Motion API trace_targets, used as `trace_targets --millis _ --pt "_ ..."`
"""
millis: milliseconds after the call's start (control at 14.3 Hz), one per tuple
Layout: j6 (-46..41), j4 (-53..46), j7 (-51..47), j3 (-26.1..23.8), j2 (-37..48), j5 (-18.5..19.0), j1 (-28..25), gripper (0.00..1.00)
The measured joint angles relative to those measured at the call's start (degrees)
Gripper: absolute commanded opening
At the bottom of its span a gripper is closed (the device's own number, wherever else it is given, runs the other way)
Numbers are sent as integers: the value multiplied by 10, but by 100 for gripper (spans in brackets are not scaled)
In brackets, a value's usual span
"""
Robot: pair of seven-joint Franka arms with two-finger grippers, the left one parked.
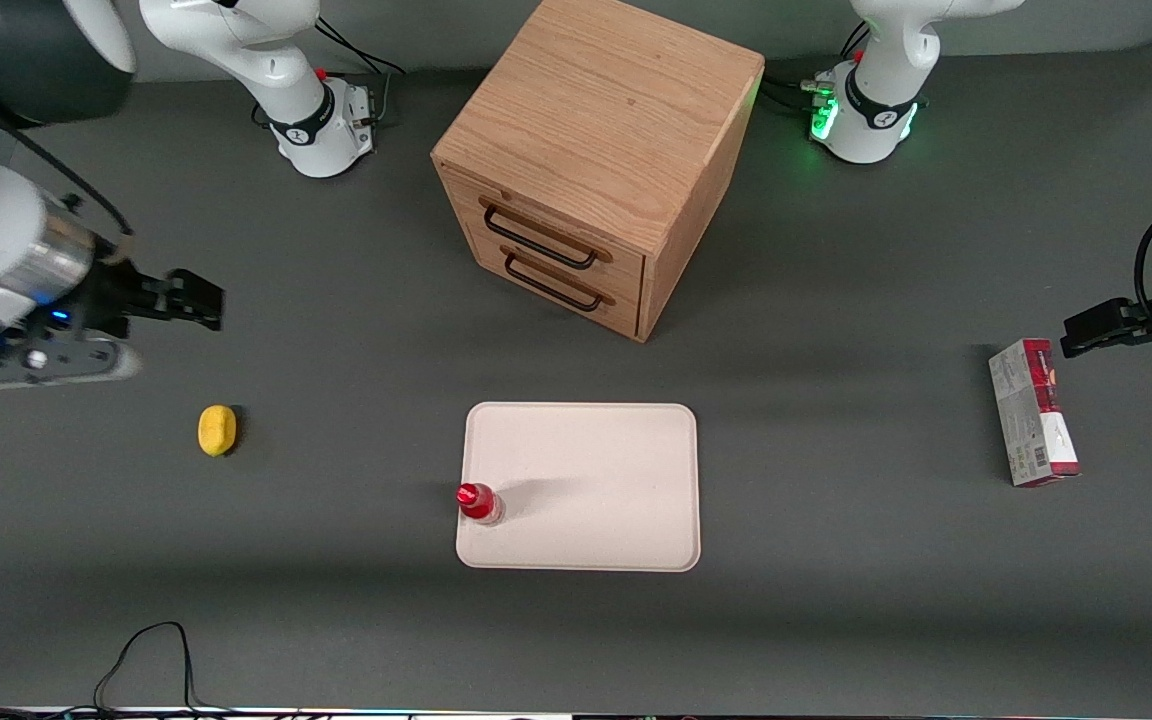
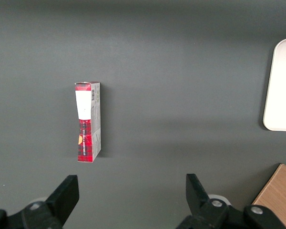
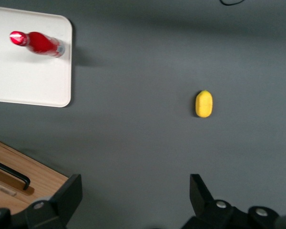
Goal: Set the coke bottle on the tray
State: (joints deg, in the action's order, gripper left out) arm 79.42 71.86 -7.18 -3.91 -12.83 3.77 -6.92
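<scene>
Since the coke bottle stands upright on the tray, I judge placement finished; my hand, released and empty, need only park.

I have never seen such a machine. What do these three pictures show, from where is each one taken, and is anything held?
These are two robot arms fixed to a grey table. One picture looks down at the table from the front; the other two come from small cameras on the arms' wrists, looking down past the fingers.

The working arm's gripper hangs open above the table, holding nothing, farther from the front camera than the lemon.

The coke bottle stands upright on the tray, close to its edge toward the working arm's end. A wooden cabinet with two drawers stands farther back. A red-and-grey carton lies toward the parked arm's end.
</scene>
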Motion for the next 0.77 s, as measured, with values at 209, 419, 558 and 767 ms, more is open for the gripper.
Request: trace_targets --millis 209,419,558,767 --pt "50 106 35 5 67 -15 49 100" --pt "75 146 51 10 84 -19 74 100" --pt "95 163 57 22 85 -19 75 100" --pt "108 176 70 36 85 -19 75 100"
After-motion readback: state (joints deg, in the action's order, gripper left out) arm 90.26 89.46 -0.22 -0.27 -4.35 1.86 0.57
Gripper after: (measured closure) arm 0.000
